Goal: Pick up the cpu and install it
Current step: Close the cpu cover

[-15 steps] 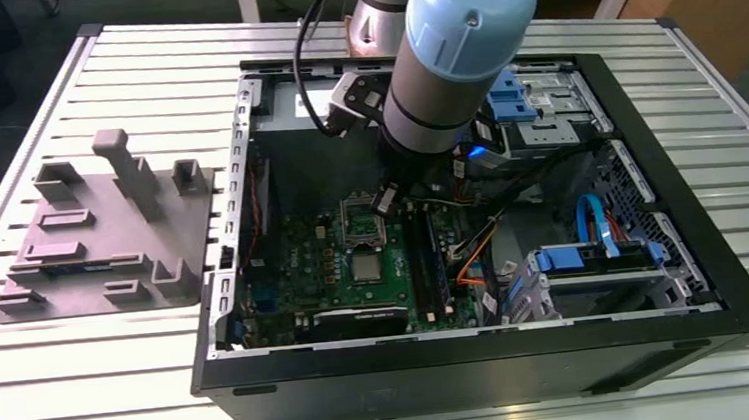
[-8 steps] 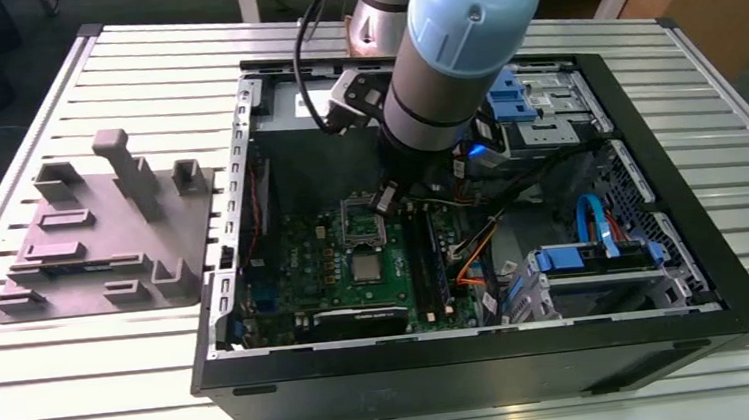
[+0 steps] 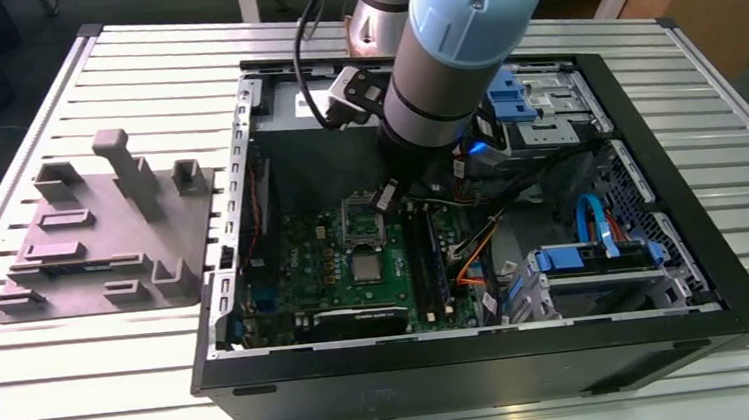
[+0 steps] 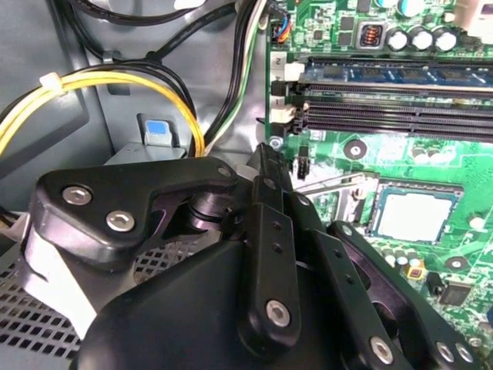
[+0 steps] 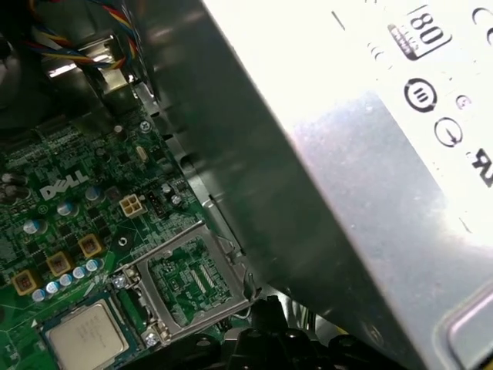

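Chip placement looks done or nearly so: the cpu (image 3: 367, 268) lies flat in its socket on the green board, its hinged metal frame (image 5: 185, 279) standing open beside it, so any further motion should be straight and gentle, clear of that frame. The gripper (image 4: 266, 154) is clenched shut. The exterior view gives the whole computer case (image 3: 495, 371) and the grey block fixture (image 3: 96, 237); both wrist views give the chip's seating close up.
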Controlling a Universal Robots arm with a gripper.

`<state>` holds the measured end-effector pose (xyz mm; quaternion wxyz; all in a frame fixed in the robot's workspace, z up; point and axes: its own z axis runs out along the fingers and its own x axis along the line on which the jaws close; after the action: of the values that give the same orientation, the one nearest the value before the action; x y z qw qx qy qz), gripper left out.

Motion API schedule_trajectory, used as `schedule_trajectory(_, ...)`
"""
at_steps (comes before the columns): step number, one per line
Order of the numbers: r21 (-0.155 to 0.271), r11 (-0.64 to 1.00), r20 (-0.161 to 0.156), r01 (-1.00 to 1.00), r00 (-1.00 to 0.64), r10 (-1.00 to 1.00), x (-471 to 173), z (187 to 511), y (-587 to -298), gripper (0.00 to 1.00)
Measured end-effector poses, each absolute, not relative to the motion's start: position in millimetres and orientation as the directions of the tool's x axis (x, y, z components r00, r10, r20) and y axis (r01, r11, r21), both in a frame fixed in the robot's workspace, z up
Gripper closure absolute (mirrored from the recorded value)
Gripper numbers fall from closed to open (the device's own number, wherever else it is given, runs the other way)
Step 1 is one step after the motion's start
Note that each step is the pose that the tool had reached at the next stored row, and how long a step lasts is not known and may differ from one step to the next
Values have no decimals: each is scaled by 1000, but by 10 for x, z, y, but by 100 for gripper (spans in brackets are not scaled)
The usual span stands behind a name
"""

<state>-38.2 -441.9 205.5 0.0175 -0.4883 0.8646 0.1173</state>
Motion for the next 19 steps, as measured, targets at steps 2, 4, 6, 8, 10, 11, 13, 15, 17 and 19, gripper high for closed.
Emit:
schedule_trajectory(2,185,496,-142,-848,-523,-841,-382,2075,-4418,90)
schedule_trajectory(4,184,497,-140,-848,-523,-841,-382,2094,-4418,90)
schedule_trajectory(6,182,497,-137,-848,-523,-841,-382,2109,-4417,90)
schedule_trajectory(8,180,498,-133,-848,-523,-842,-382,2120,-4418,90)
schedule_trajectory(10,179,498,-132,-848,-523,-842,-383,2131,-4419,90)
schedule_trajectory(11,179,498,-132,-848,-523,-842,-384,2138,-4418,90)
schedule_trajectory(13,179,498,-132,-848,-523,-842,-384,2158,-4418,90)
schedule_trajectory(15,179,499,-132,-848,-523,-842,-385,2177,-4418,90)
schedule_trajectory(17,178,499,-131,-848,-523,-842,-387,2188,-4418,90)
schedule_trajectory(19,176,499,-128,-849,-522,-843,-389,2194,-4418,90)
